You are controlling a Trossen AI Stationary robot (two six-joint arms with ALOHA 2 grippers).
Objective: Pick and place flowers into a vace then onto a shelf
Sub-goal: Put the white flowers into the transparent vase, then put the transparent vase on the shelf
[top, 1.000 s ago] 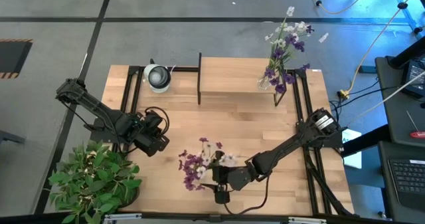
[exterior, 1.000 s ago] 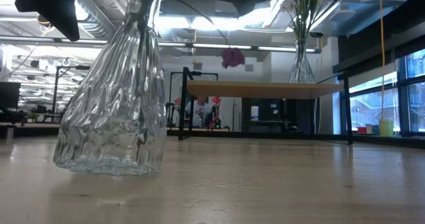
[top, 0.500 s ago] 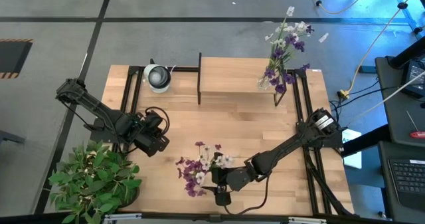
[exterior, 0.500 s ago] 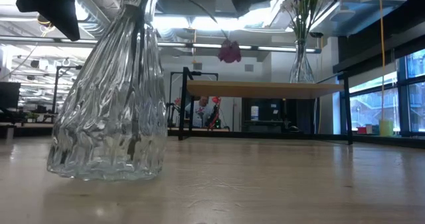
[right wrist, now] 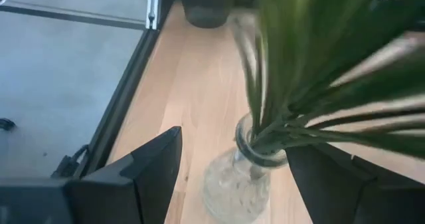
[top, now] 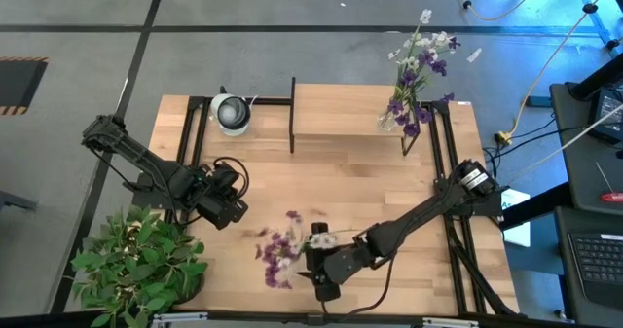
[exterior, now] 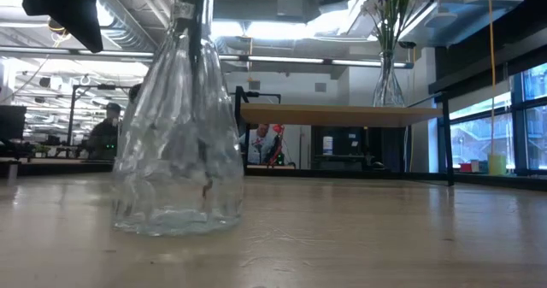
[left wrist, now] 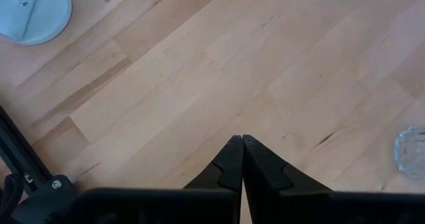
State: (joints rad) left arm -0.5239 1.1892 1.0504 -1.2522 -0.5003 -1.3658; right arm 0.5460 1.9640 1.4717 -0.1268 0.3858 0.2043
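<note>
Indoors, a wooden table (top: pixel 360 187) is seen before an office; the right gripper (top: pixel 318 262) is part open at a glass vase (exterior: pixel 178 143) of blurred flowers (top: pixel 276 255); the left gripper (top: pixel 232 211) is closed.

The flowers (top: pixel 277 255) are blurred; in the low view the vase (exterior: pixel 179 143) neck is cut off.

Flowers (top: pixel 277 255) in vase (exterior: pixel 178 143) — on table (top: pixel 350 187).
</note>
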